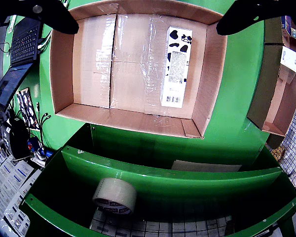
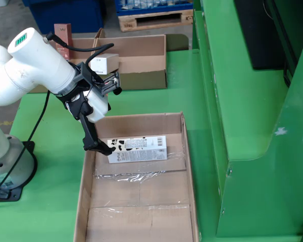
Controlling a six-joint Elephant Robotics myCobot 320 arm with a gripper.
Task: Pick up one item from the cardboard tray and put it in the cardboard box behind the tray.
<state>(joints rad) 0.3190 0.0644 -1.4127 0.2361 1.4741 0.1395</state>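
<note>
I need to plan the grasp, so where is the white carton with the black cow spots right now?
The white carton lies flat inside the cardboard tray, near its far end in the fixed view. The open gripper hovers just beside its left end.

White carton with black cow-like patches lies flat on floor of cardboard tray, long side across tray in fixed view, near far end. Barcode and fine print visible on face in gripper view. Tray shallow, open-topped, tape-sealed bottom. Cardboard box stands behind tray, open, one small white box inside.
</note>
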